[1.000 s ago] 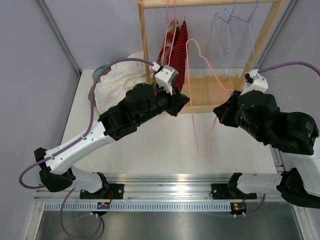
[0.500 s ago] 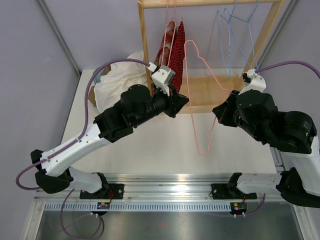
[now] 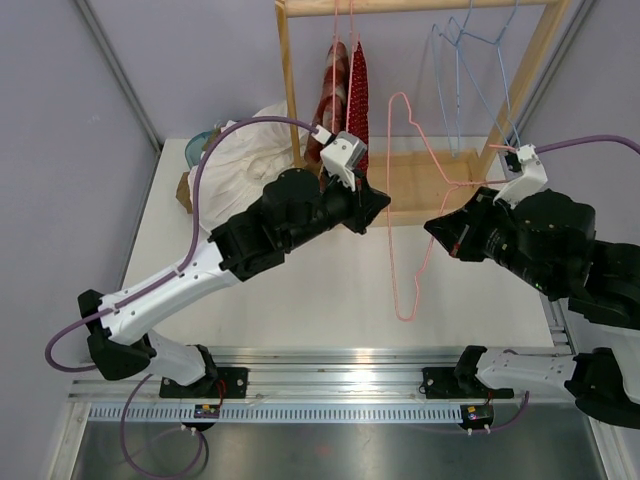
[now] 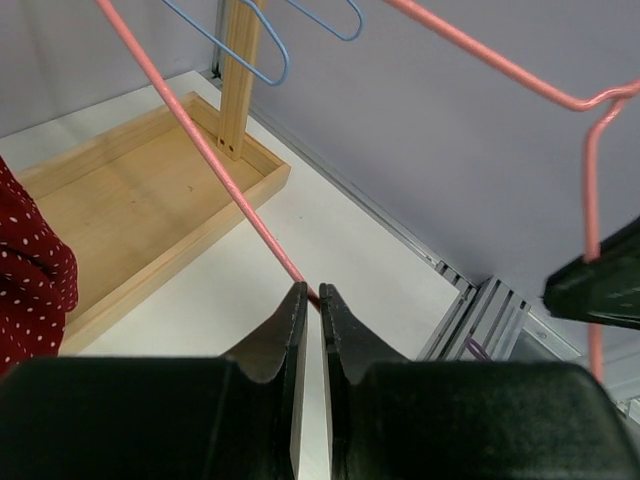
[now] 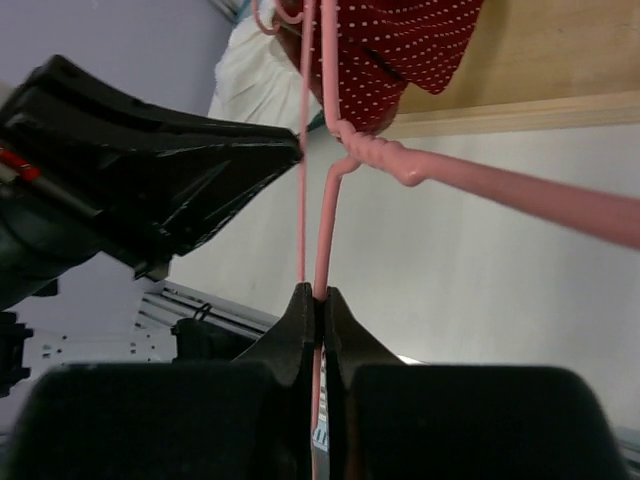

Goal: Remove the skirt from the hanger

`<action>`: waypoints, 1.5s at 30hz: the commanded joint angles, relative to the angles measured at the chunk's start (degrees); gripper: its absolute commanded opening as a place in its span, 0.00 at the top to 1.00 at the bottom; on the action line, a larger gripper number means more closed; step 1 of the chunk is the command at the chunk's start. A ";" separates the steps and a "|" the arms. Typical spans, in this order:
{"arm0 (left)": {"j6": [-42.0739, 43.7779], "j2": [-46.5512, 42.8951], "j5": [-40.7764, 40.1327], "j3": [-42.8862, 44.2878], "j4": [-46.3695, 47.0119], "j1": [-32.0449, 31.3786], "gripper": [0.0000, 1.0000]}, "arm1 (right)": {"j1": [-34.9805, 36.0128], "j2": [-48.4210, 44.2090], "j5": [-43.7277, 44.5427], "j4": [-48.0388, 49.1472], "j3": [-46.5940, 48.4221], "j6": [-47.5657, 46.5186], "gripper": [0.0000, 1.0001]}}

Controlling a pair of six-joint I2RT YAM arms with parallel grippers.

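Observation:
The red white-dotted skirt hangs straight down from a thin pink wire on the wooden rack; it also shows in the left wrist view and the right wrist view. A bare pink wire hanger hangs free of the skirt, to its right, held between both arms. My left gripper is shut on one straight side of the hanger, just right of the skirt. My right gripper is shut on the hanger's other side.
The wooden rack's left post and base tray stand at the back. Light blue wire hangers hang at the rack's right. A pile of white cloth lies at the back left.
Both arms have moved the pink hanger slightly further to the right, away from the skirt. The skirt has swung back and now hangs straight under the rail.

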 commanded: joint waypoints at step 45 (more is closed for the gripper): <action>3.99 -27.67 -15.32 -16.58 -9.57 -0.27 0.01 | -18.54 27.35 16.25 7.97 34.03 -30.59 1.00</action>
